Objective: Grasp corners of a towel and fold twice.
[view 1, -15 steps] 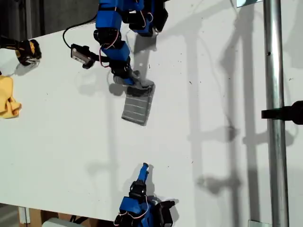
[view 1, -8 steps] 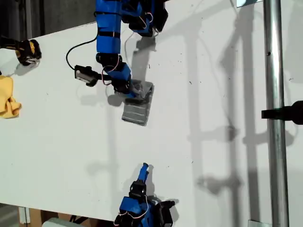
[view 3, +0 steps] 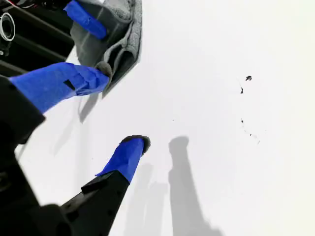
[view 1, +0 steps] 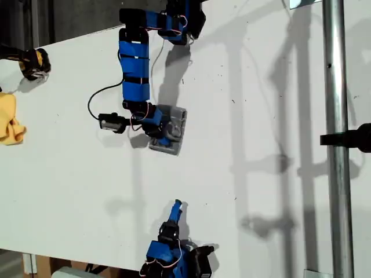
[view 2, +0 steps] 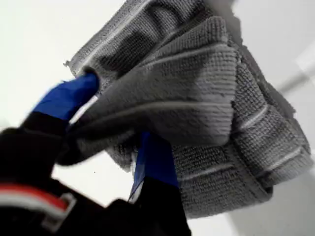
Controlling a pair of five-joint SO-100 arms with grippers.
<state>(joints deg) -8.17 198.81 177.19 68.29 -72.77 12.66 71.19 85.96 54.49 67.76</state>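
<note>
White tabletop [view 1: 261, 191] fills the exterior view, crossed by long shadows, with a metal pole [view 1: 337, 139] standing along that view's right. At the exterior view's left edge lie a yellow cloth [view 1: 10, 121] and a black-and-yellow tool [view 1: 32, 62]. Near the middle, the towel [view 1: 171, 128] lies folded, one layer lifted. My first gripper [view 2: 115, 130] has its jaws clenched on that towel layer. My second gripper [view 3: 118, 110] hangs released over bare tabletop, near the exterior view's bottom edge.
</note>
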